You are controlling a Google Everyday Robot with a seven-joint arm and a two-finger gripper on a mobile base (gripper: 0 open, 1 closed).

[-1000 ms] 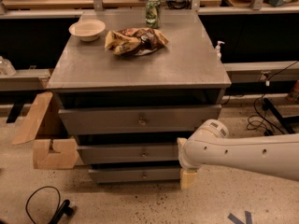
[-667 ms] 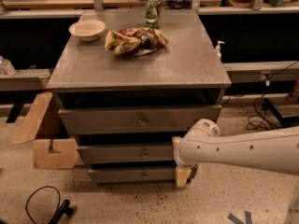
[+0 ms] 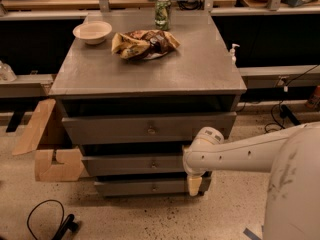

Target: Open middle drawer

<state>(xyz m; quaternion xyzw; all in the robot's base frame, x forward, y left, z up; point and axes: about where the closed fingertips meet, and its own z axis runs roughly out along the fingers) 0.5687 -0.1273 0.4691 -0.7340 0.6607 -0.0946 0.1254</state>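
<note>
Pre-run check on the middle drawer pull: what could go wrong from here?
1. The gripper hangs low at the cabinet's right end, well off the knob of the middle drawer; it may catch the bottom drawer instead.
2. The arm lies across the middle drawer's right end and could block it sliding out.
</note>
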